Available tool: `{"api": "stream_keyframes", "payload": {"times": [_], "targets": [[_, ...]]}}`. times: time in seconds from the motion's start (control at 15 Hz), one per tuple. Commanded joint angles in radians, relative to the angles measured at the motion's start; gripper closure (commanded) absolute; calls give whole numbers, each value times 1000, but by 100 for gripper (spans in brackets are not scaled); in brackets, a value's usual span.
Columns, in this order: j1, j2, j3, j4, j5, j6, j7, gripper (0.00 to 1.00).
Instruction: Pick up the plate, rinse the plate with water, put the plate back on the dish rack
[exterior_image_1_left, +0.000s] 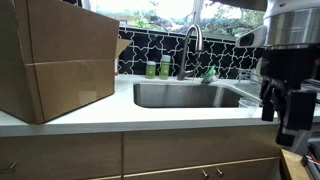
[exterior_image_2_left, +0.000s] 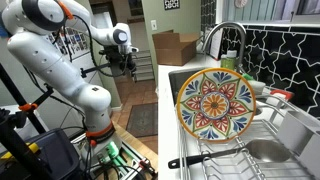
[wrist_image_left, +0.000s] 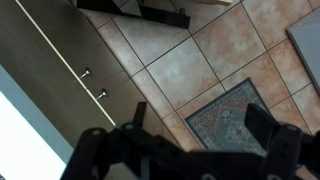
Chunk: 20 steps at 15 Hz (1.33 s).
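Claw (exterior_image_2_left: 126, 64) wide open, empty (above floor (wrist_image_left: 200, 60)), well apart from plate (exterior_image_2_left: 215, 105) in dish rack (exterior_image_2_left: 250, 166).

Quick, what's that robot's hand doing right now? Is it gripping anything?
Hand: open, holding nothing.

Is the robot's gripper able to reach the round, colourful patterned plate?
Probably yes: the open gripper hangs away, but nothing seems to stand between it and the plate in the wire rack.
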Motion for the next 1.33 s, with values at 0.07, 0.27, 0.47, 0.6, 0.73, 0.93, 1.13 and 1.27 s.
{"api": "stream_keyframes", "payload": {"times": [0.07,0.27,0.47,0.6,0.73,0.93,1.13,1.27], "targets": [[5,1,-5,1,-2,-1,2,0],[-68,-79,-25,-34,-105,-2,102,0],[-137,-210,-90,-44,-170,-70,128,0],[-196,-276,-143,-29,-211,-89,122,0],[-188,-213,-129,3,-191,-74,102,0],[-207,-267,-143,-4,-193,-85,101,0],[-283,-220,-143,12,-244,-57,188,0],[-350,-212,-202,7,-295,-7,193,0]]}}
